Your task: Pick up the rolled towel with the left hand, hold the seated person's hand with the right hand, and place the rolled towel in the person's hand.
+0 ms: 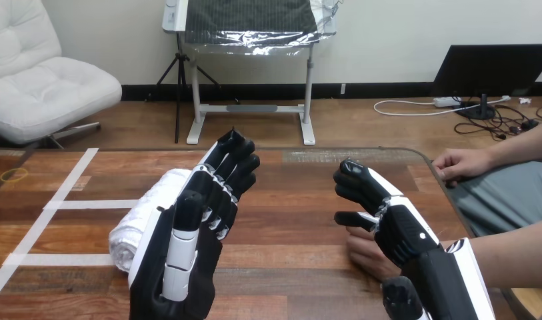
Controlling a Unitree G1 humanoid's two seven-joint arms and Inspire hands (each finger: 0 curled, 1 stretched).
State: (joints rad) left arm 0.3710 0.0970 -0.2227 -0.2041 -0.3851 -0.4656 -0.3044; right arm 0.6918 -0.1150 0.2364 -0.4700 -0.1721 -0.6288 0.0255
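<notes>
The rolled white towel [138, 223] lies on the wooden table [288, 200] left of centre. My left hand [201, 227] is raised just to its right and hides part of it; its fingers are loosely extended and hold nothing. My right hand [395, 230] hovers over the person's hand [365, 257], which rests on the table at the lower right. The right hand's fingers are lightly bent and I see none of them wrapped round the person's hand. The person's other hand [461, 163] rests on the table's right edge.
White tape lines [68, 200] cross the table's left part. A small yellow ring [15, 175] lies near the far left edge. The table's rounded far right corner [425, 157] is close to the person's upper hand.
</notes>
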